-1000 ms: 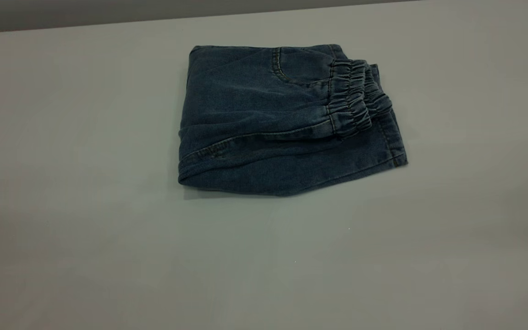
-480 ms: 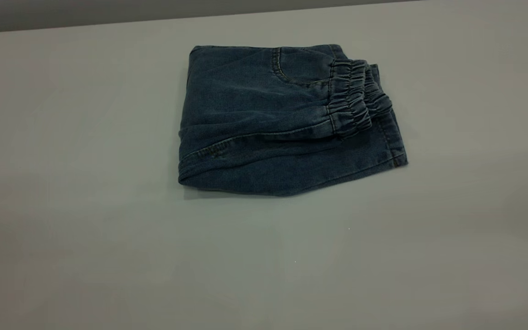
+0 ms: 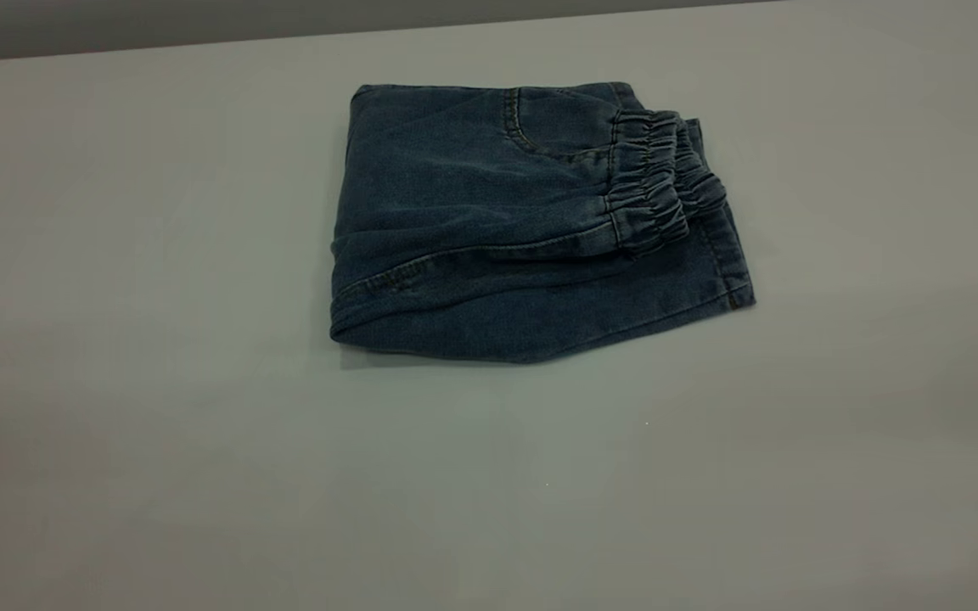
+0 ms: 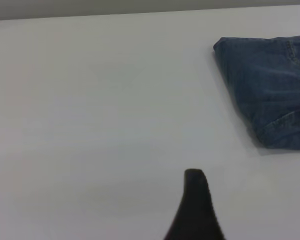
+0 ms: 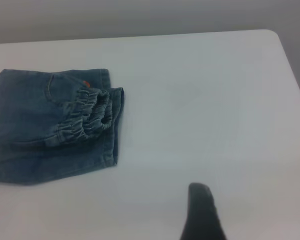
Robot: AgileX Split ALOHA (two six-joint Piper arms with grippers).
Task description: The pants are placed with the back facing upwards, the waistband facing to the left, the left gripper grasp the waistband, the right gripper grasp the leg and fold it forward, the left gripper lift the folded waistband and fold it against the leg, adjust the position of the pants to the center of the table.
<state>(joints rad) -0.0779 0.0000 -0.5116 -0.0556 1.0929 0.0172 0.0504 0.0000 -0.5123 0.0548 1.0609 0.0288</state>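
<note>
The blue denim pants (image 3: 489, 229) lie folded into a compact rectangle on the far middle of the table, with the elastic waistband (image 3: 654, 178) doubled over on top toward the right. Neither gripper shows in the exterior view. In the left wrist view a dark part of my left gripper (image 4: 195, 205) hangs over bare table, well clear of the pants (image 4: 270, 85). In the right wrist view a dark part of my right gripper (image 5: 201, 212) is also over bare table, apart from the pants (image 5: 35, 130) and their waistband (image 5: 87, 117). Nothing is held.
The pale grey table (image 3: 158, 441) stretches wide around the pants, with its far edge (image 3: 200, 44) just behind them. A rounded table corner (image 5: 275, 34) shows in the right wrist view.
</note>
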